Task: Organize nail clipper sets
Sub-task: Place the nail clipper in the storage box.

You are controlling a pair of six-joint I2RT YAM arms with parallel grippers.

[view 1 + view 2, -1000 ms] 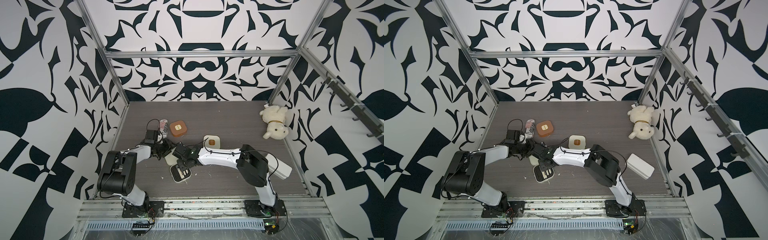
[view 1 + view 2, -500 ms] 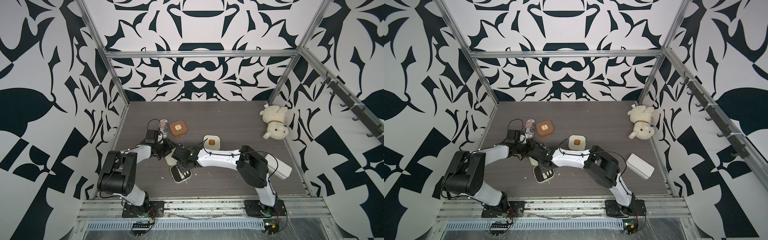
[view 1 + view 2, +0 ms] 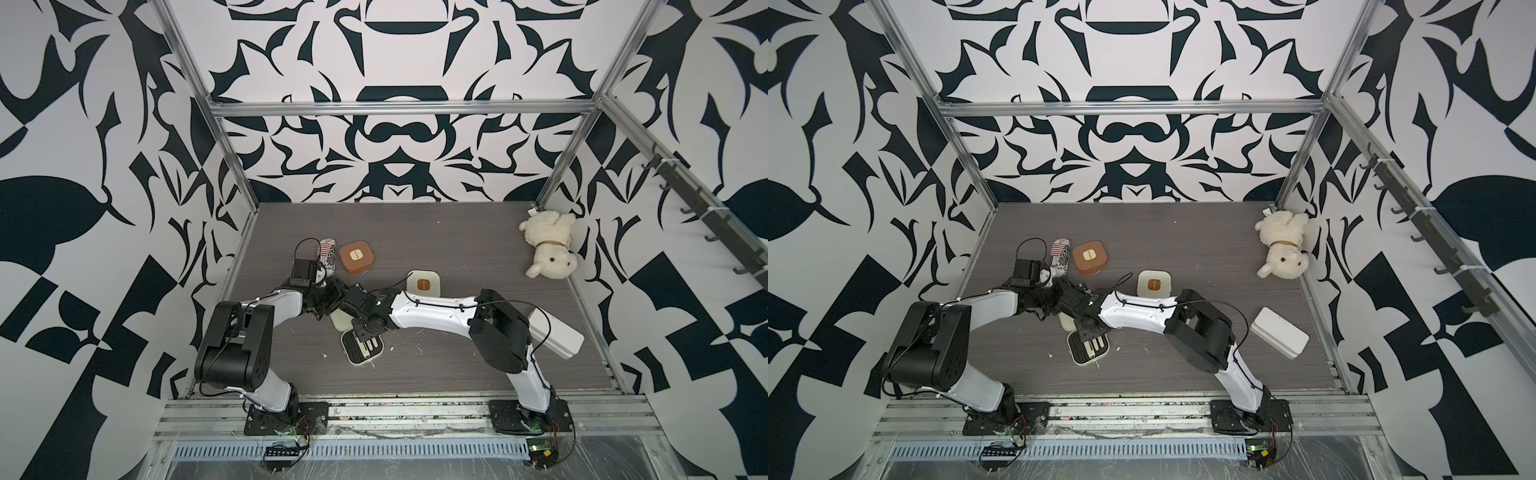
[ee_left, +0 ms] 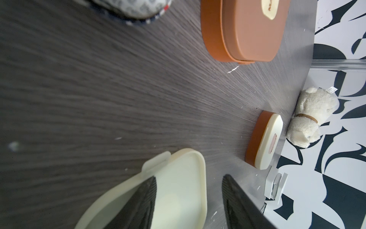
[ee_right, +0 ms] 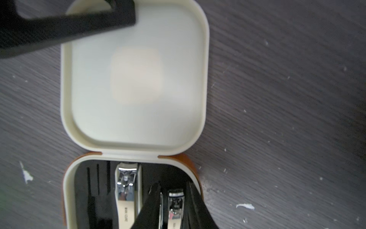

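The open case [image 3: 360, 351] lies flat on the tabletop [image 3: 457, 249] near the front, between the two arms. Its lid [image 5: 138, 79] is folded back and its black insert [image 5: 95, 188] faces up.

The left hand [image 4: 188, 178] stands moderately wide astride the lid's edge, with one finger over the inside and one outside above the wood. It grips nothing, and my guess is that it is there to steady the lid while the other arm works.

The right hand [image 5: 173, 186] reaches into the base. Its fingers are narrowly apart on either side of the small clipper [image 5: 175, 208], beside the larger clipper [image 5: 126, 188] seated in its slot (whether they pinch the small one or merely flank it I cannot tell).

Only the right wrist view shows how those fingers stand; in both top views the arms cover them and most of the lid. The left wrist view alone shows the side walls of the closed brown case [image 4: 247, 29] and the closed cream case [image 4: 265, 140], further back and well apart.
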